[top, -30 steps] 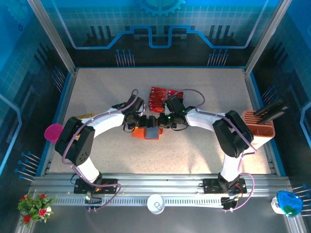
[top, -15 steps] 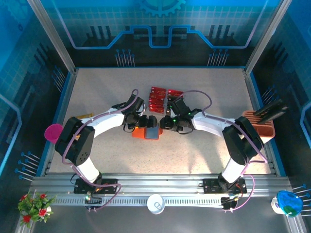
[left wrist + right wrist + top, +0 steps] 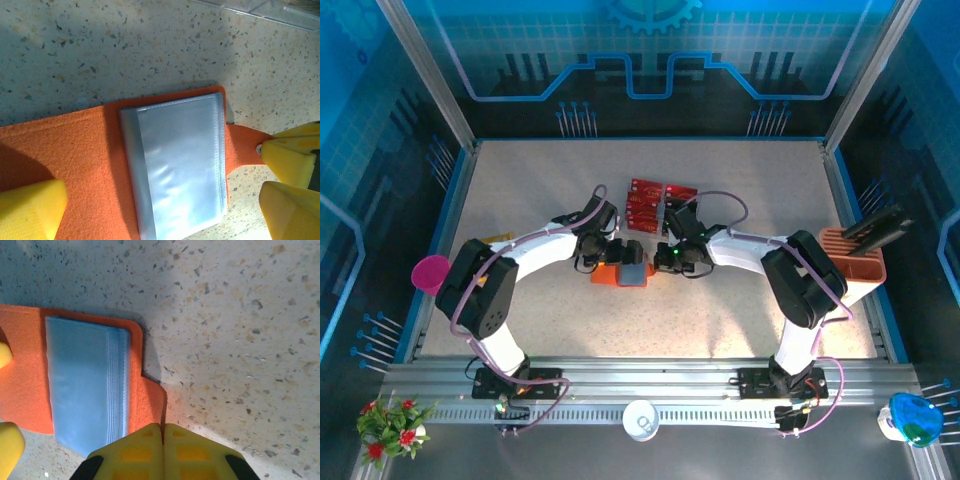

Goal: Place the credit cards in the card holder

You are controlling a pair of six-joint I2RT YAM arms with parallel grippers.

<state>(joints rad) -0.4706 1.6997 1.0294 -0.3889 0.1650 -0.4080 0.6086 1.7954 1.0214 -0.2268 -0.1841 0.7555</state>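
The left gripper is straddling the card holder with its fingers spread wide. The holder is lying open and flat near the middle of the speckled table, grey pocket facing up. The right gripper, fingers pressed together, is meeting the edge of the holder's orange tab. The red credit cards are lying just beyond, apart from the holder.

Our left arm and right arm: white shells, black joints, looping purple cables, yellow fingers.
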